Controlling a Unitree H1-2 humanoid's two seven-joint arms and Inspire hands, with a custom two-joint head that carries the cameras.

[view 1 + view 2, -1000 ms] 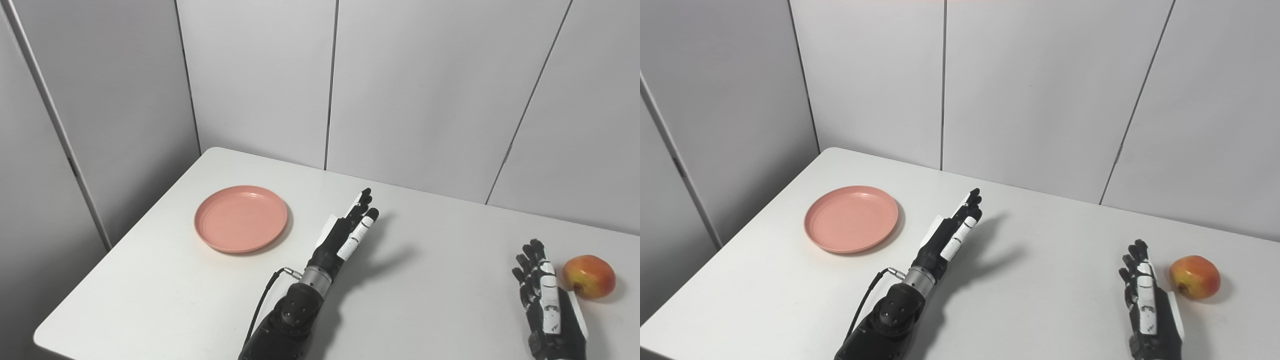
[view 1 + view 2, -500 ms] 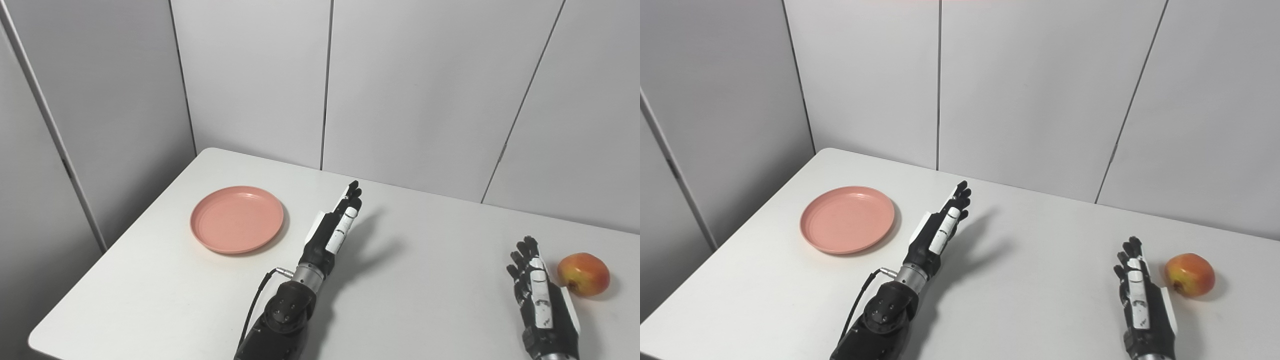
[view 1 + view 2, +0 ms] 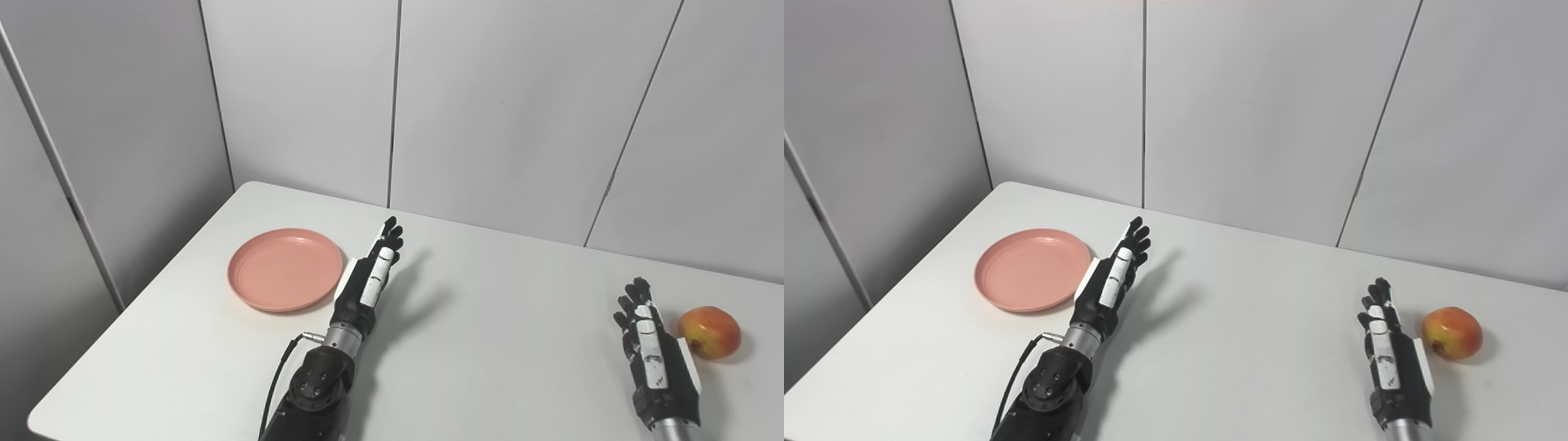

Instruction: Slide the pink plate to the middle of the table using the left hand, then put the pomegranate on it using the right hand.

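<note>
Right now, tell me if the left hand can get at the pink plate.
Probably yes. The left hand is open beside the pink plate, at its right rim, with only bare table around it; nothing stands between them.

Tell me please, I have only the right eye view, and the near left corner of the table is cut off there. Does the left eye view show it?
Observer: Yes. The near left corner of the table shows there. It is rounded, and the pink plate sits well back from it.
Operator: In my view the left hand overlaps the plate's rim. Is it the same there?
Observer: No. There the whole rim shows, and the left hand stands edge-on just right of it, fingers straight. Whether they touch, I cannot tell.
</note>
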